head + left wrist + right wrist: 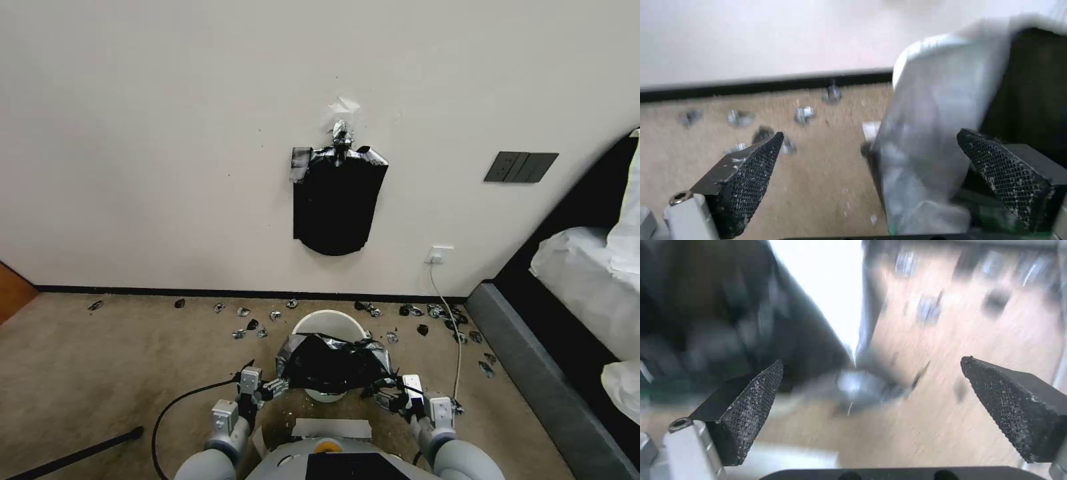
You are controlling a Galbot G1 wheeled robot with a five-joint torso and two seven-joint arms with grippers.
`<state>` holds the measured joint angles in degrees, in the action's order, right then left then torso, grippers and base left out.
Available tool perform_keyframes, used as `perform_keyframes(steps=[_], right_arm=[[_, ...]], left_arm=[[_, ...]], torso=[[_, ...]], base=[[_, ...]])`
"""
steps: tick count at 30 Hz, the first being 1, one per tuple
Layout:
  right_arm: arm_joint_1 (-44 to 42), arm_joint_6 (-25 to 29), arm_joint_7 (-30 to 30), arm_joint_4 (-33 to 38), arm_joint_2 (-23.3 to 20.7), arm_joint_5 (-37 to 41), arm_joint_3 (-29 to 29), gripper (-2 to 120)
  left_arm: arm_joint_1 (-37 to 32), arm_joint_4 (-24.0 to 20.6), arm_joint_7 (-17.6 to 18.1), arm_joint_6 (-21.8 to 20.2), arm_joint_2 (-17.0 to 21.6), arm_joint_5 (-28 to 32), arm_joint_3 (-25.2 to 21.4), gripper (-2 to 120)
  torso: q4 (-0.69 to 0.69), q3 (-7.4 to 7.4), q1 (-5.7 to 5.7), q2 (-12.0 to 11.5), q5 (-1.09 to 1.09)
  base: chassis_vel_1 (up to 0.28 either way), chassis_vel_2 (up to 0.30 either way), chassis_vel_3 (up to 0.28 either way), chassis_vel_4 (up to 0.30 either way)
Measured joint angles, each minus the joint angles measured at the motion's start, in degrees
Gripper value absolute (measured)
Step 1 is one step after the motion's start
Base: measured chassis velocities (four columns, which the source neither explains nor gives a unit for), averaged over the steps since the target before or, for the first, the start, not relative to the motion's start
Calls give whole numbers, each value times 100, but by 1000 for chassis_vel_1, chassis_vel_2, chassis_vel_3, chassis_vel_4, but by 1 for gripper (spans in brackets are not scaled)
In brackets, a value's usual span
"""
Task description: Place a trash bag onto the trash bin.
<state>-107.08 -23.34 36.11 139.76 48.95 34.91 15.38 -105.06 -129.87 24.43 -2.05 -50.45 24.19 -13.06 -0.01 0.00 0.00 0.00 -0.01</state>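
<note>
The cream-white trash bin [330,323] stands on the carpet just before me. The glossy black trash bag [333,363] is draped over its near half, leaving the far rim bare. My left gripper [272,388] sits at the bag's left edge and my right gripper [381,395] at its right edge. In the left wrist view the left gripper [871,166] is open, with the bin's wall [933,126] and the black bag [1031,93] beyond its fingers. In the right wrist view the right gripper [871,403] is open too, beside the bag [706,313] and the bin [826,286].
A flat black bag bundle [337,200] hangs on the wall above the bin. Small foil scraps [253,327] litter the carpet along the skirting. A white cable [453,320] runs down from a wall socket. A bed [573,320] stands at the right and a black cable [180,400] lies at the left.
</note>
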Motion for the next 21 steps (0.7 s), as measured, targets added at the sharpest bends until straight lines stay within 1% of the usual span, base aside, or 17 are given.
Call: perform_keyframes(steps=[1,3,4,6,8,9,11,12,13,14,16,17,20,21], right_arm=[[0,0,0,0,0,0,0,100],[-27,412,-307,73,-22,-259,179,100],[-27,412,-307,73,-22,-259,179,100],[116,837,-751,66,-80,-343,339,100],[440,995,-1331,13,-228,-168,507,100],[440,995,-1331,13,-228,-168,507,100],[1018,824,-1991,-122,-433,170,584,100],[1230,719,-2168,-192,-499,257,567,100],[1230,719,-2168,-192,-499,257,567,100],[1699,470,-2479,-384,-624,426,451,100],[2503,51,-2829,-766,-776,749,130,100],[2503,51,-2829,-766,-776,749,130,100],[3439,-415,-3222,-1253,-872,1017,-186,100],[3439,-415,-3222,-1253,-872,1017,-186,100]], left_arm=[[0,0,0,0,0,0,0,100],[-46,-10,-108,397,-129,-221,-149,100],[-46,-10,-108,397,-129,-221,-149,100],[-49,14,-251,811,-325,-349,-321,100],[-35,37,-373,1059,-545,-348,-482,100],[-35,37,-373,1059,-545,-348,-482,100],[-46,33,-526,1233,-780,-342,-679,100],[-64,21,-583,1268,-853,-342,-749,100],[-64,21,-583,1268,-853,-342,-749,100],[-90,-4,-672,1311,-963,-345,-872,100],[-102,-14,-824,1356,-1107,-460,-1068,100],[-102,-14,-824,1356,-1107,-460,-1068,100],[86,43,-1022,1368,-1190,-754,-1137,100],[86,43,-1022,1368,-1190,-754,-1137,100]], torso=[[0,0,0,0,0],[1,0,0,0,1],[1,0,0,0,1],[-1,0,0,0,2],[0,0,0,0,0],[0,0,0,0,0],[1,0,0,-1,1],[2,0,0,0,1],[2,0,0,0,1],[2,0,0,-1,1],[3,1,1,-1,3],[3,1,1,-1,3],[5,1,1,-1,2],[5,1,1,-1,2]], base=[[0,0,0,0],[0,0,0,0],[0,0,0,0],[0,0,0,0],[0,0,0,0],[0,0,0,0],[0,0,0,0],[0,0,0,0],[0,0,0,0],[0,0,0,0],[0,0,0,0],[0,0,0,0],[0,0,0,0],[0,0,0,0]])
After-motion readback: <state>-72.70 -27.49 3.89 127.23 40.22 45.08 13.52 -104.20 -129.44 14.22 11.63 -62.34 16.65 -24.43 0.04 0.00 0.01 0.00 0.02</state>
